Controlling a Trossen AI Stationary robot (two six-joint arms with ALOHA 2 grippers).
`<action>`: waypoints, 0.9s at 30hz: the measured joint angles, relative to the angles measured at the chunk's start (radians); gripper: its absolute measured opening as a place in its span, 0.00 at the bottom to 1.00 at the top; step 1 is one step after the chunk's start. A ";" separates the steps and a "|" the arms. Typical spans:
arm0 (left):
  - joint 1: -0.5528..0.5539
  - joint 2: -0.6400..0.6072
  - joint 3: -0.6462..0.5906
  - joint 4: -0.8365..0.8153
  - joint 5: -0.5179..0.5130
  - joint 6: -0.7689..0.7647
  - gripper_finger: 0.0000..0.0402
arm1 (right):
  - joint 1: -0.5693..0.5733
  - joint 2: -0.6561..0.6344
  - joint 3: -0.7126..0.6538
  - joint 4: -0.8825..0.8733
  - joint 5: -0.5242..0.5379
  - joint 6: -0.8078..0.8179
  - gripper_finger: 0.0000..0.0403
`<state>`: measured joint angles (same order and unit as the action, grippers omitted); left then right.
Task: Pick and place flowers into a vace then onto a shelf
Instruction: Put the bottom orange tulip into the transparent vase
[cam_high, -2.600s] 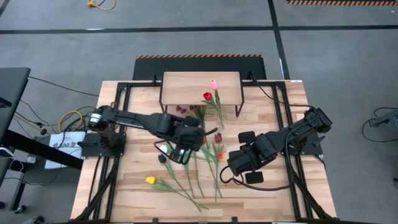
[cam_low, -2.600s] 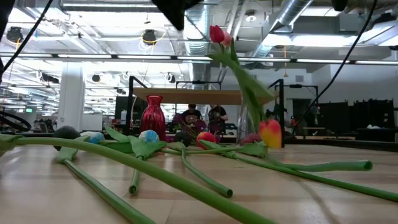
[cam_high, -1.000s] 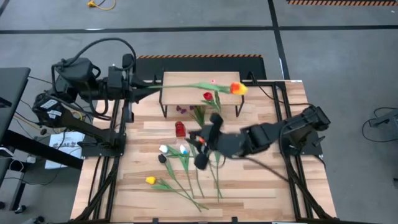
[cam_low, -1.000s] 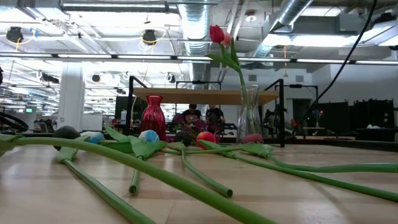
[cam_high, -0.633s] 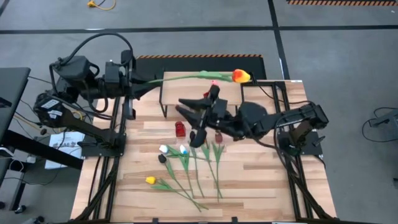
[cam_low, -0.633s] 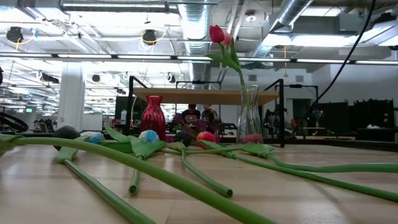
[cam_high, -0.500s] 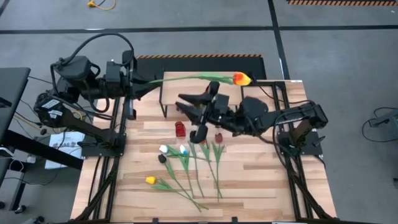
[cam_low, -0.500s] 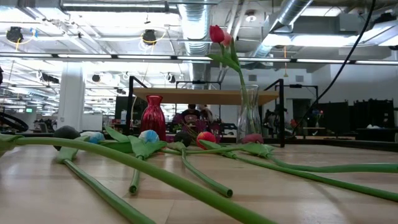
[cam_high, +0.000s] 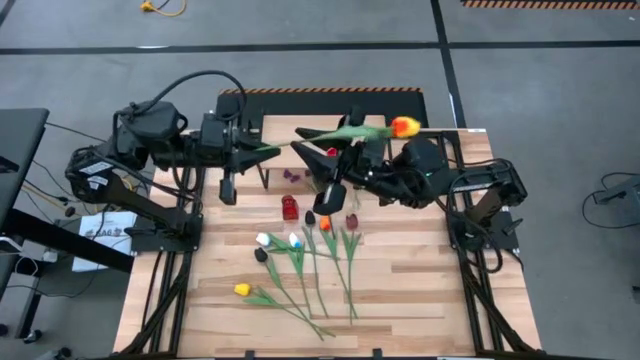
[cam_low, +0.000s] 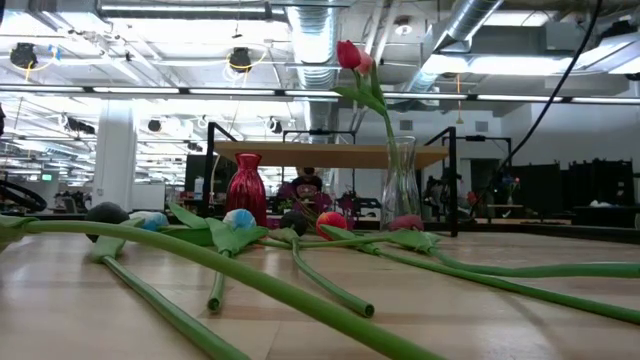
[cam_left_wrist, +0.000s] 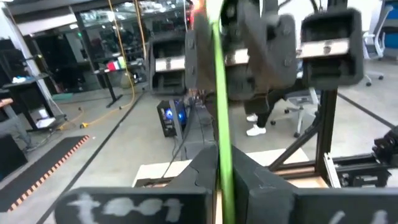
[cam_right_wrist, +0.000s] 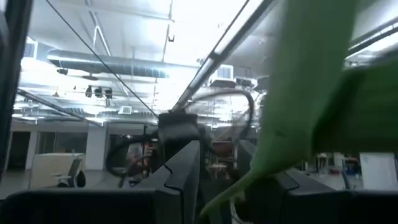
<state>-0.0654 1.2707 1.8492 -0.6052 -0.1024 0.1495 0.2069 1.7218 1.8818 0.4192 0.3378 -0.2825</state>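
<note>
Upper left of the high view: the left gripper (cam_high: 250, 152) is parked off the shelf's left end, clamped tight on the stem of the orange tulip (cam_high: 405, 126). In the left wrist view the same green stem (cam_left_wrist: 219, 124) is seen pinched right between the fingers (cam_left_wrist: 202, 171). From there the tulip is held up in the air, roughly level, stretched across the shelf (cam_high: 275, 128) toward the upper right, with its head ending up past the shelf's right end.

Centre of the frame: the right gripper (cam_high: 322, 178) is found around that stem, over the shelf, with the arm reaching in from the right side. Its fingers are seen spread apart. In the right wrist view a green leaf (cam_right_wrist: 298, 93) fills the space by them, but it's probably not gripped; contact can't really be made out there.

Just below it, the red vase (cam_high: 290, 207) is stood on the table (cam_high: 420, 290). In the low view the glass vase (cam_low: 400, 185) is seen right of centre with a red tulip (cam_low: 348, 55) stuck in it.

Lower middle: the rest of the flowers (cam_high: 300, 270) are left lying on the planks, the yellow one (cam_high: 241, 290) farthest left.
</note>
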 joint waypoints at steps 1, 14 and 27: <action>0.000 0.001 0.000 -0.004 0.000 0.000 0.00 | 0.003 0.000 0.006 -0.002 0.000 -0.012 0.25; 0.001 0.006 0.000 -0.027 0.042 -0.009 0.00 | 0.021 0.000 0.061 -0.171 0.118 -0.108 0.01; 0.000 -0.001 0.000 -0.490 -0.248 -0.045 0.08 | 0.068 -0.010 0.282 -0.775 0.331 -0.048 0.00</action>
<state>-0.0654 1.2696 1.8496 -1.0954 -0.3508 0.1040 0.2752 1.7115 2.1642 -0.3557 0.6687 -0.3301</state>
